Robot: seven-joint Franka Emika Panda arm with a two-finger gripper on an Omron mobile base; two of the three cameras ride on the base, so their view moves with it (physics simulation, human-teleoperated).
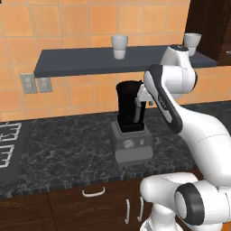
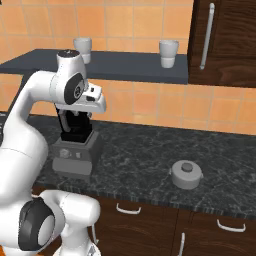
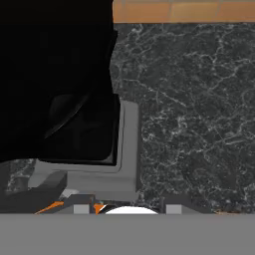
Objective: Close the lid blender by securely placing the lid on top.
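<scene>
Dark marble counter [image 2: 150,150] with the lid [image 2: 186,173] sitting well right of the blender [image 1: 131,131], gripper [image 1: 143,97] by the jar with jaws wide open, apparently empty, so best to swing over and grab the knob squarely.

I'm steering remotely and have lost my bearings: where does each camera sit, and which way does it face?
Left base view: behind the arm's left, facing the tiled wall; tall black blender jar on its grey base, white arm at right.
Right base view: behind the arm's right; same blender, white arm at left, light-grey round lid on the dark stone counter.
Hand view: on the hand, looking down past the blender.
Both base views share the blender and shelf cups.
</scene>
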